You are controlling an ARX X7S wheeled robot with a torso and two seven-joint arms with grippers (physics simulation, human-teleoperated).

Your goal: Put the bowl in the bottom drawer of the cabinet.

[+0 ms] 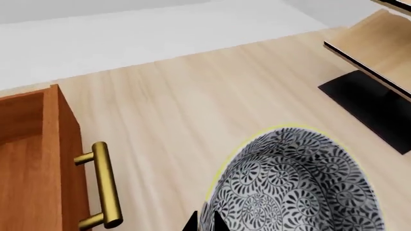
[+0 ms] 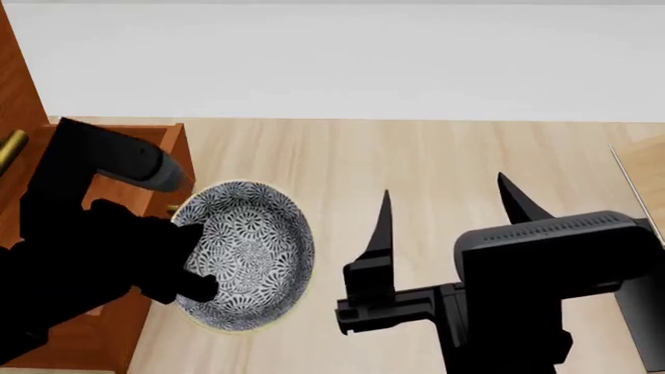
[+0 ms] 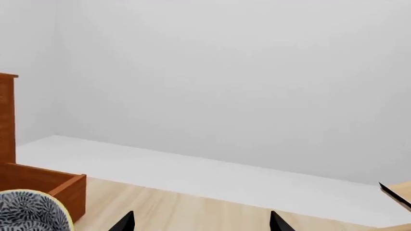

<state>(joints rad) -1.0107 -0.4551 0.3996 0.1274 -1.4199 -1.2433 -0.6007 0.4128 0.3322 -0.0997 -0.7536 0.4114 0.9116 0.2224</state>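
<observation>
While the bowl hangs above the pale wooden table, just beside the front of the open bottom drawer, it is pinched at its near-left rim by the left gripper. The bowl is tipped steeply on its side, its patterned inside facing the head camera. In the left wrist view the bowl lies near the drawer's brass handle but apart from it. The left arm reaches in low from the cabinet side, its dark body partly covering the drawer. The right gripper is held over bare table to the bowl's right, fingers spread wide and pointing away from the robot, holding nothing. A pale wooden rack on a black base stands well apart.
</observation>
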